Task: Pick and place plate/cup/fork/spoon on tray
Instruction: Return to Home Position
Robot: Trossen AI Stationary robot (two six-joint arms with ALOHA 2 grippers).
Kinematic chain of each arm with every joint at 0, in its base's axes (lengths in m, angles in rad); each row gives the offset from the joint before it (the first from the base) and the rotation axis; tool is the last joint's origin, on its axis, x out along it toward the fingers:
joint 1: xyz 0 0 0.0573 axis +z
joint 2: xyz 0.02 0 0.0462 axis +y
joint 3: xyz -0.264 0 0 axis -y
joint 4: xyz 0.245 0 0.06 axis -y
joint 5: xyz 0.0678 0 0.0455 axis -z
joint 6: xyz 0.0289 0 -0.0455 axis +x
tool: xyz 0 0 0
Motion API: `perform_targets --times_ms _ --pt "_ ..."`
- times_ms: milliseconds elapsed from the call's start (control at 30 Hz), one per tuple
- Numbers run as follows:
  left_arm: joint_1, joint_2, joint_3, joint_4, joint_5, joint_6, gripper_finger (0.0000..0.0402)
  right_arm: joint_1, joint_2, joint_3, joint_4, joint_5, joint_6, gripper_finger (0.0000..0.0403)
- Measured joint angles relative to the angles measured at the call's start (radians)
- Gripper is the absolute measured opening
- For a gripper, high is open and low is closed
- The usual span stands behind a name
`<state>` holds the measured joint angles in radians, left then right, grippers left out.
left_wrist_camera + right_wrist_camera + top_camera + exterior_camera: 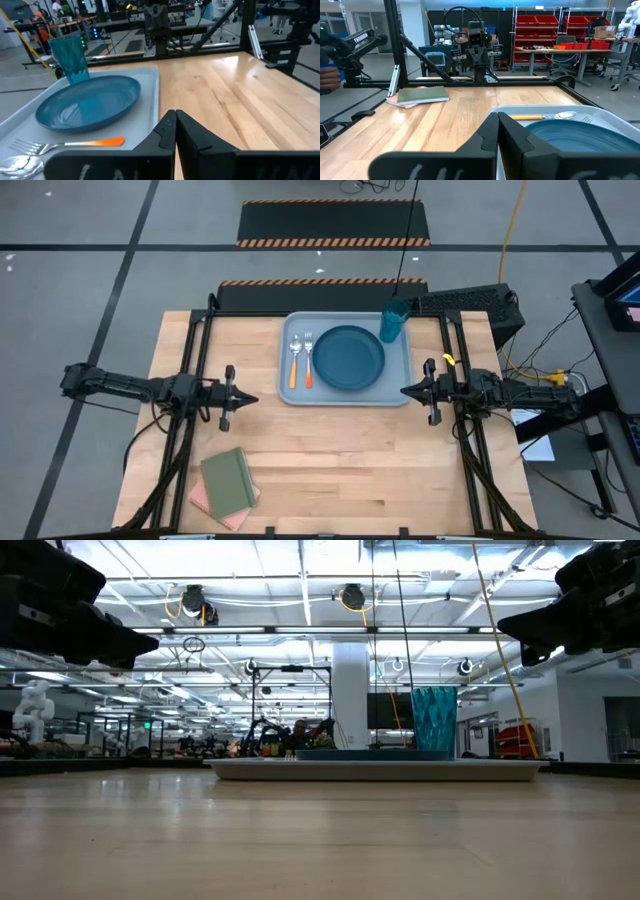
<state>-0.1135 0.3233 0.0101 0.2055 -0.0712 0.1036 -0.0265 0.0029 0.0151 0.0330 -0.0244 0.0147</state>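
The grey-blue tray (pixel 400 392) lies at the far middle of the table. The teal-blue plate (pixel 349 357) lies on it. The translucent teal cup (pixel 393 322) stands upright in its far right corner. The spoon (pixel 295 360) and the fork (pixel 308 358), both with orange handles, lie side by side on the tray left of the plate. My left gripper (pixel 251 399) is shut and empty, left of the tray. My right gripper (pixel 406 391) is shut and empty at the tray's near right corner. Both hover above the table in the low view.
A green notebook (pixel 228 481) lies on a pink one at the table's near left. Black frame bars run along the table's left and right sides. Bare wood lies between the grippers and the near edge.
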Motion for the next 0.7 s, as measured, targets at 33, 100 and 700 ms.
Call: perform_targets --times_ms 33,100,700 --pt "0.002 0.0 0.0 -0.007 0.001 0.0 0.0004 0.0 0.0 0.0 0.0 0.0 0.0 0.0" --pt "0.002 0.0 0.0 -0.014 0.019 0.0 0.0005 0.0 0.0 0.0 0.0 0.0 0.0 0.0" --pt "0.002 -0.207 0.001 -0.072 0.101 0.055 0.0003 0.0 0.0 0.0 0.0 0.0 0.0 0.0"
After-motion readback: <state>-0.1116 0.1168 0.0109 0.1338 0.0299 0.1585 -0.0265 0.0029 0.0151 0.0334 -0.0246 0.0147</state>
